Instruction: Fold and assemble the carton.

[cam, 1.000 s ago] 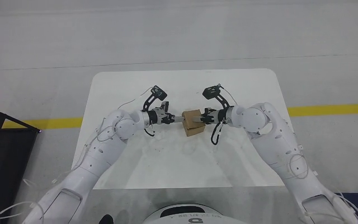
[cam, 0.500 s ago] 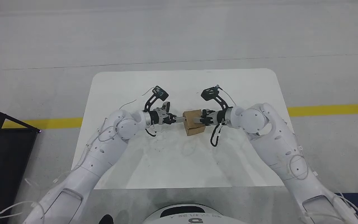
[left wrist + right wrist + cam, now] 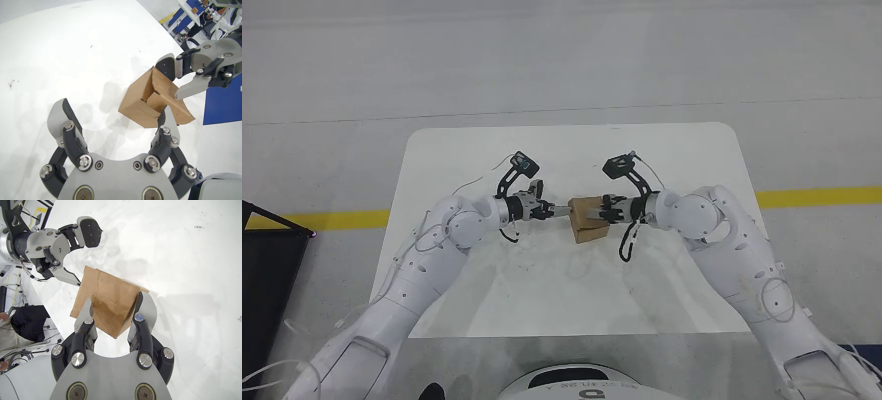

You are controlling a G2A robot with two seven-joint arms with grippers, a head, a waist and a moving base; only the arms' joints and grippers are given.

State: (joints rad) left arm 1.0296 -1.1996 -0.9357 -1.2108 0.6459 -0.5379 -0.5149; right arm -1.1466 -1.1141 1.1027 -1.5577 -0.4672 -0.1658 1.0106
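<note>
Right tool [image 3: 115, 300], part open, straddles side of carton [image 3: 105, 285] on table [image 3: 56, 47]; left tool [image 3: 115, 106], spread wide, seemingly touches it.

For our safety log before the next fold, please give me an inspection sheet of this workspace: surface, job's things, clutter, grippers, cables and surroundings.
Surface: white table, with a few small dark specks.
Job's things: one brown carton near the table's middle, partly folded, one flap sticking out.
Clutter: nothing seen.
Grippers: left gripper jaws open, one tip at the carton's edge; right gripper jaws part open around the carton's side.
Cables: thin cables loop off both wrists above the table.
Surroundings: grey floor, yellow line, dark frame beside the table.
</note>
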